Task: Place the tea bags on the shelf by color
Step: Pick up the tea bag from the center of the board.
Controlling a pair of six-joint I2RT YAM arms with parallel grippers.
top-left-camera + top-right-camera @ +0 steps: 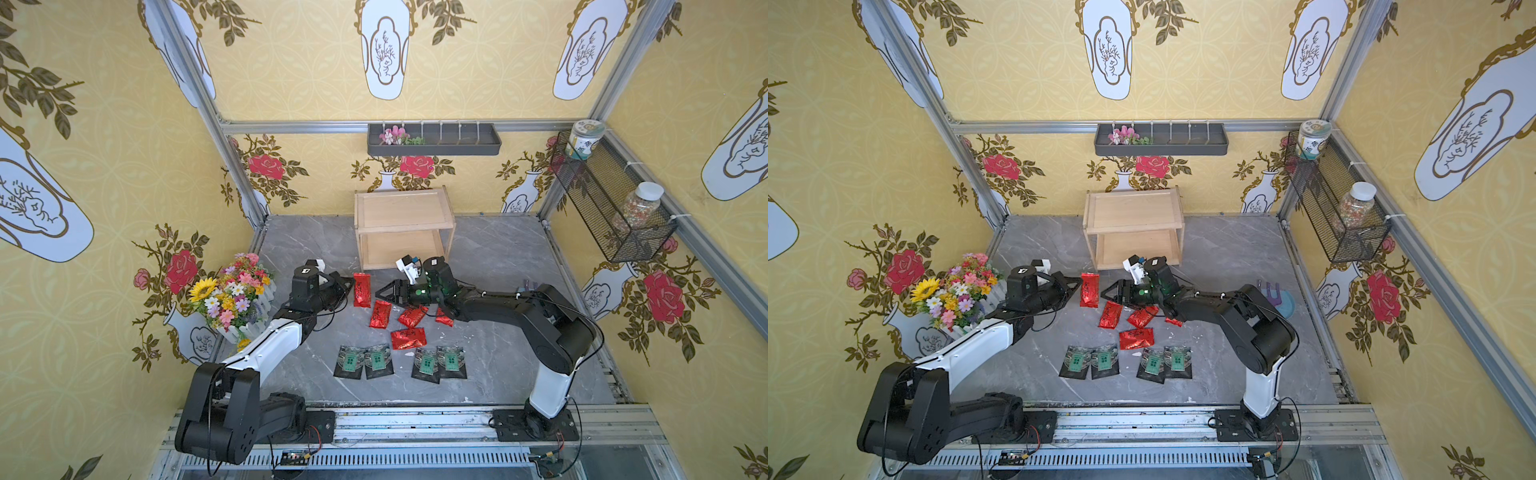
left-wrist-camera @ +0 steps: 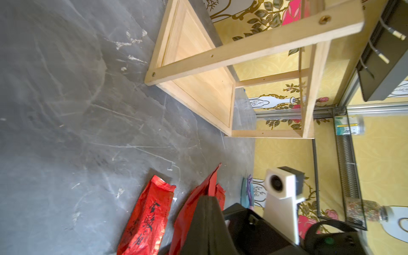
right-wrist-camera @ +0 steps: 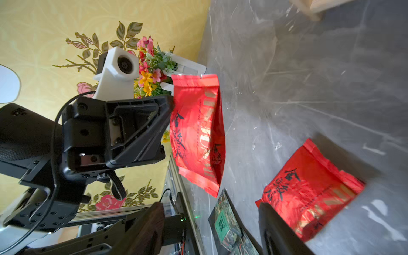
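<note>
Dark brush script and gold lettering, only partly legible, mark the red tea bags (image 1: 380,313); the black tea bags (image 1: 377,361) bear green square labels. The left arm reaches low over the grey table (image 1: 498,332), with the left gripper (image 1: 350,286) pinched tight on the held tea bag (image 3: 196,132), which stands upright. The right gripper (image 3: 212,229) hovers spread wide above the loose red ones, holding nothing. The shelf (image 1: 405,226) stands behind

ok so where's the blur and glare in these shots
Both top views are sharp, with highlights glinting off the shiny red foil sachets; in the left wrist view the close black fingers are out of focus; in the right wrist view the close black fingers and light wooden shelf corner blur.
</note>
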